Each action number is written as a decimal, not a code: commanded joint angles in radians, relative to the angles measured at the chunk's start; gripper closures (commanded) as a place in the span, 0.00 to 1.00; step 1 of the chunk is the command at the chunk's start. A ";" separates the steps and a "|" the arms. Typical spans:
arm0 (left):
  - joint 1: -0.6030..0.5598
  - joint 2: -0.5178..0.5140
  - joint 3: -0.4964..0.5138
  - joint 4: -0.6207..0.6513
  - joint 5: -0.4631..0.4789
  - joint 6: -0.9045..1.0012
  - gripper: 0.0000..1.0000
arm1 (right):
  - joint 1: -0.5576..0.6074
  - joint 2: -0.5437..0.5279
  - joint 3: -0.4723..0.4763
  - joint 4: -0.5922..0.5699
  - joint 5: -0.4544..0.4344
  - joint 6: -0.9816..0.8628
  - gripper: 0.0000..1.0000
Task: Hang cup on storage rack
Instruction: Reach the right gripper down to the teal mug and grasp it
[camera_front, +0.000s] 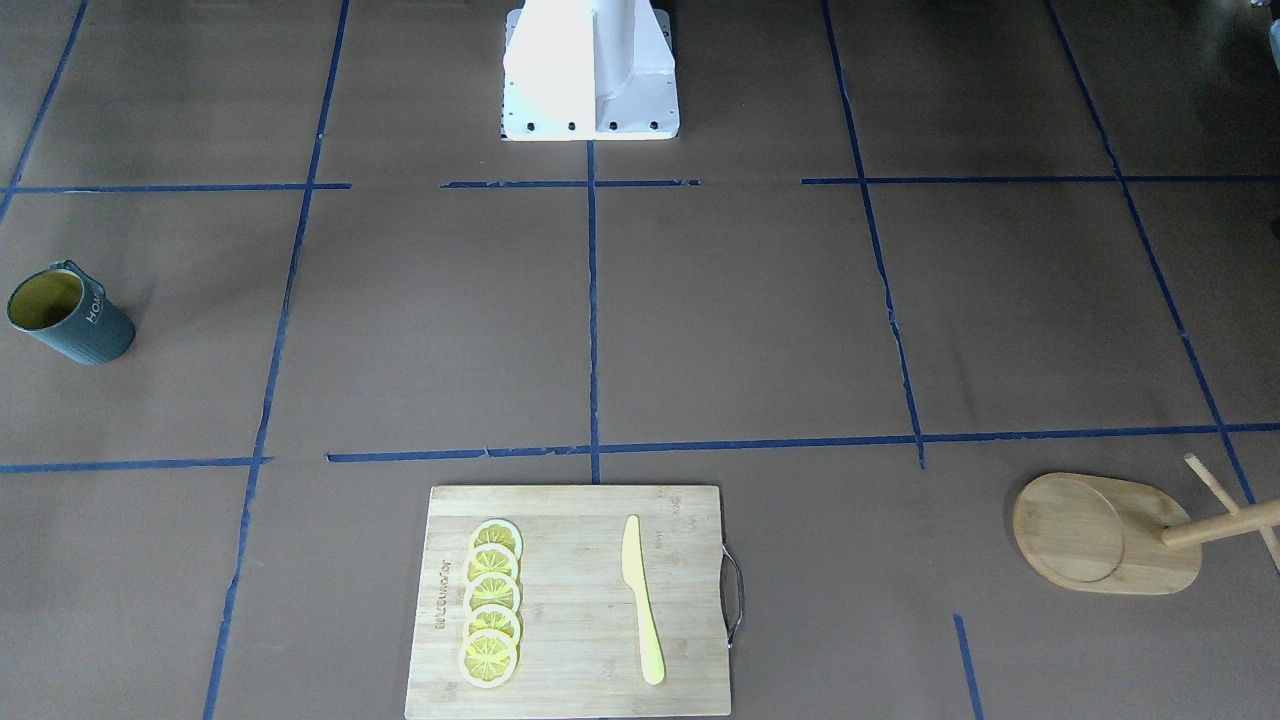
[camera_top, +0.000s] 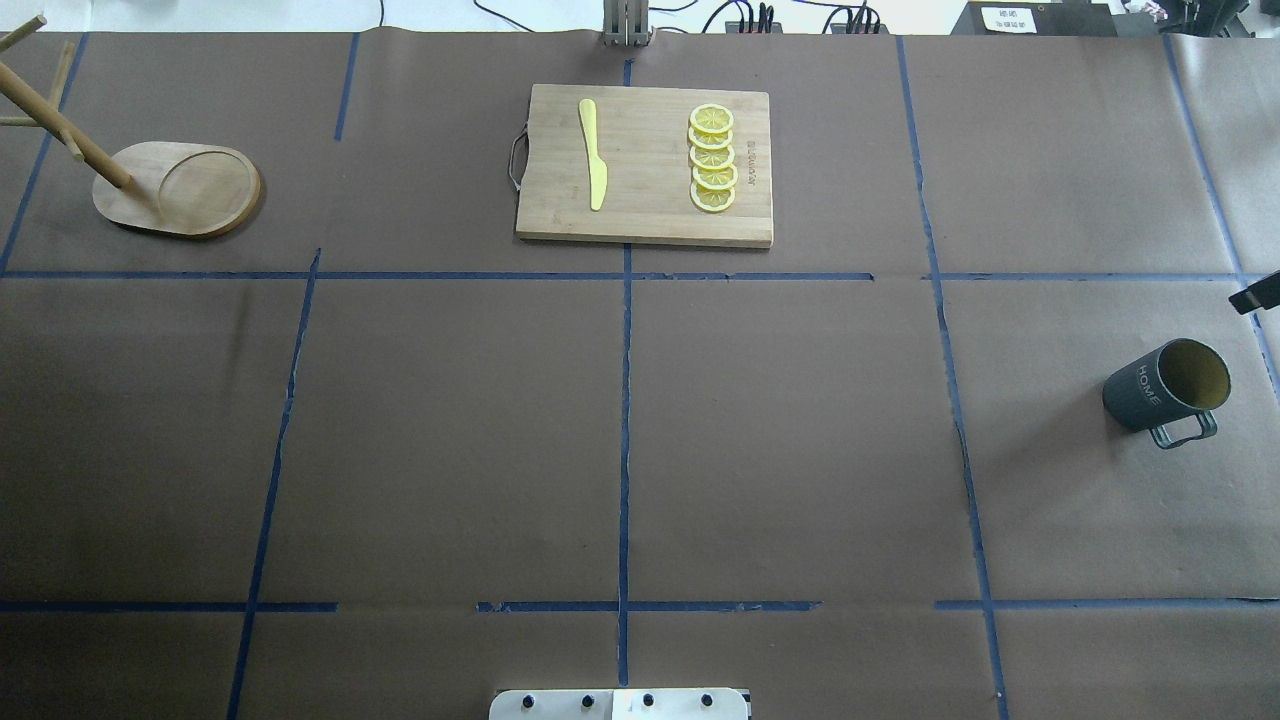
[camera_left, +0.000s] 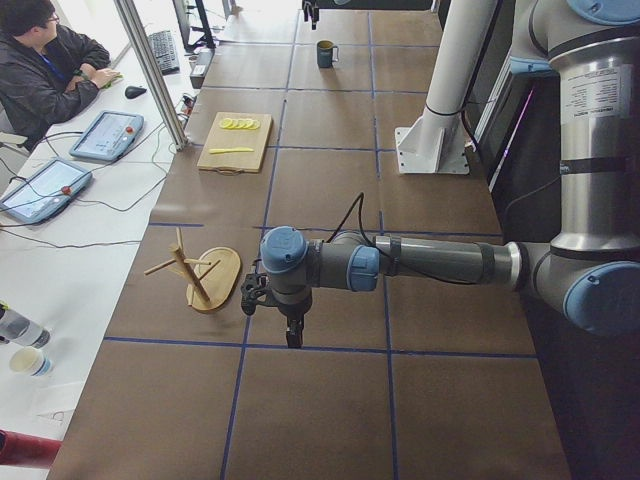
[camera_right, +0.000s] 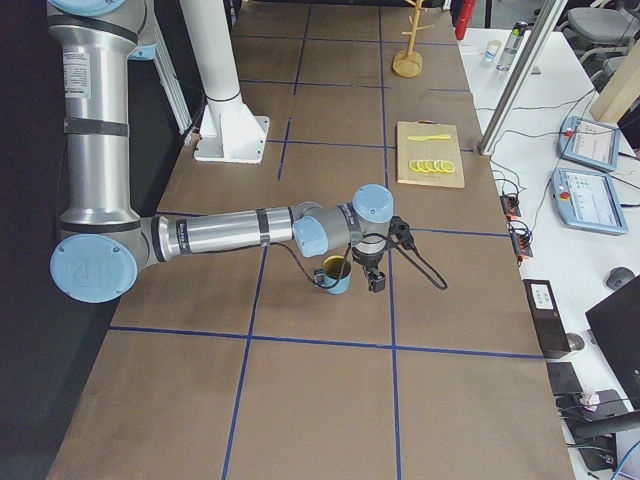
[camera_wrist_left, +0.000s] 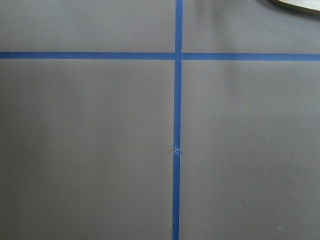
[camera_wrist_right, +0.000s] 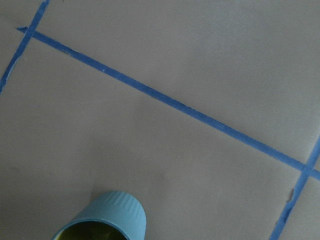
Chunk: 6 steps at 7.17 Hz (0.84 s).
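The cup (camera_top: 1165, 385), a dark teal-grey ribbed mug with a yellow-olive inside and white "HOME" lettering, stands upright at the table's right end. It also shows in the front view (camera_front: 70, 315), the right side view (camera_right: 335, 272) and the right wrist view (camera_wrist_right: 105, 220). The storage rack (camera_top: 180, 185), a light wooden oval base with a pole and pegs, stands at the far left (camera_front: 1100, 535) (camera_left: 205, 280). My right gripper (camera_right: 375, 280) hangs just beside the cup. My left gripper (camera_left: 293, 335) hangs over the table near the rack. I cannot tell whether either is open or shut.
A rectangular cutting board (camera_top: 650, 215) with several lemon slices (camera_top: 712, 158) and a yellow knife (camera_top: 592, 153) lies at the far middle. The robot's white base (camera_front: 590, 70) stands at the near middle. Blue tape lines cross the brown table. An operator (camera_left: 45, 70) sits beyond the far edge.
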 joint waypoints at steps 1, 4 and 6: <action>0.001 0.000 0.000 -0.001 0.000 0.000 0.00 | -0.055 -0.010 0.002 0.001 -0.010 0.001 0.00; -0.001 0.002 -0.001 0.000 0.000 0.002 0.00 | -0.128 -0.015 -0.024 -0.001 -0.085 0.010 0.00; -0.002 0.002 -0.001 0.000 0.000 0.002 0.00 | -0.183 -0.013 -0.067 -0.001 -0.086 0.010 0.00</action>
